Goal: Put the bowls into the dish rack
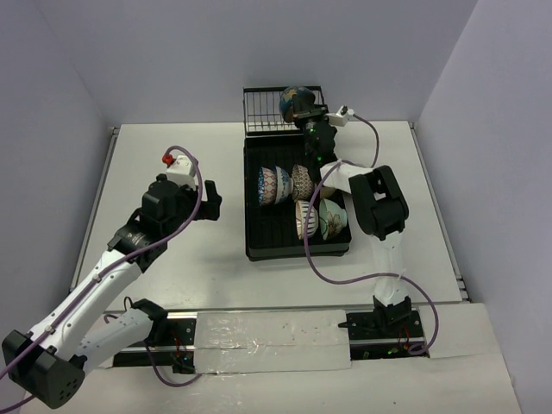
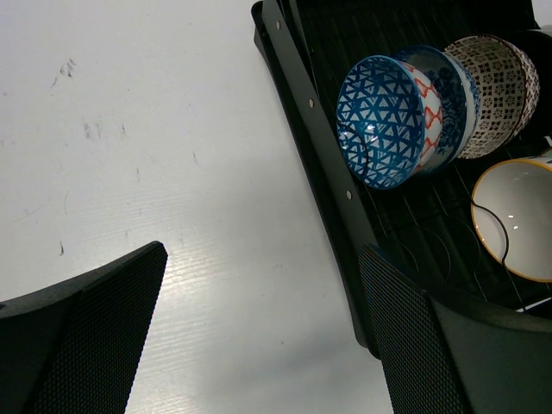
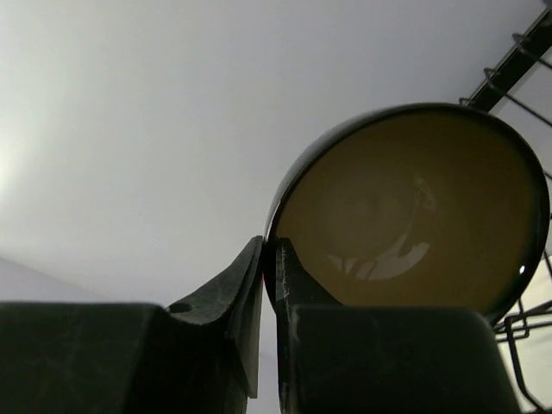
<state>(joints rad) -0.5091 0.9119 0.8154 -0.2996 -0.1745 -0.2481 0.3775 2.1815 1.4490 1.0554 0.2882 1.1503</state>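
Now, top centre overhead: right gripper (image 3: pixel 269 267) clamped on the rim of a bowl (image 3: pixel 405 207) above the basket (image 1: pixel 263 112) — thin edge hold, may slip and chip; left gripper (image 2: pixel 263 259) apart, empty.

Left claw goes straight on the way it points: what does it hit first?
Probably the rack's side wall, blue bowl just behind it. Depth unclear: the open left claw could meet table first.

White table (image 1: pixel 172 164); black dish rack (image 1: pixel 252 233) on it, right-centre.
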